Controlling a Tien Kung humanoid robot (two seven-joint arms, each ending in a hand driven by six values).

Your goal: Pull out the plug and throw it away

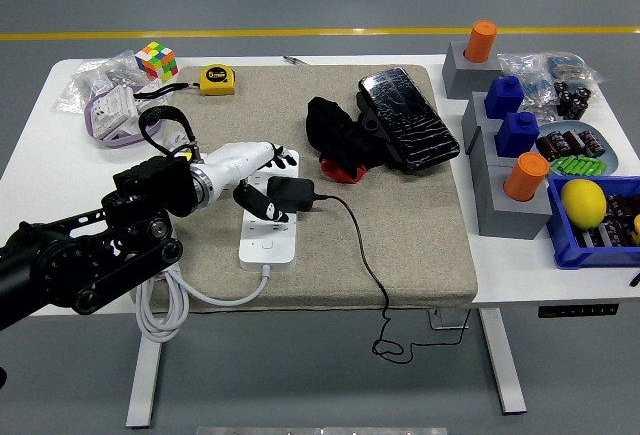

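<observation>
A black plug adapter (291, 193) sits in the white power strip (268, 240) on the beige mat (400, 245). Its black cable (364, 265) runs right and hangs over the mat's front edge. My left hand (262, 181), white with black fingertips, reaches in from the left over the strip. The fingers (282, 158) are spread just above and left of the plug, and the thumb (250, 202) lies against the plug's left side. I cannot tell whether it touches. Nothing is clasped. The right arm is out of view.
The strip's white cable (160, 300) coils at the mat's front left. A black cloth (338, 133) and a black pouch (408, 118) lie behind the plug. At the far left are a Rubik's cube (157, 59) and a tape measure (217, 78). Grey peg blocks (500, 205) and a blue bin (575, 245) stand right.
</observation>
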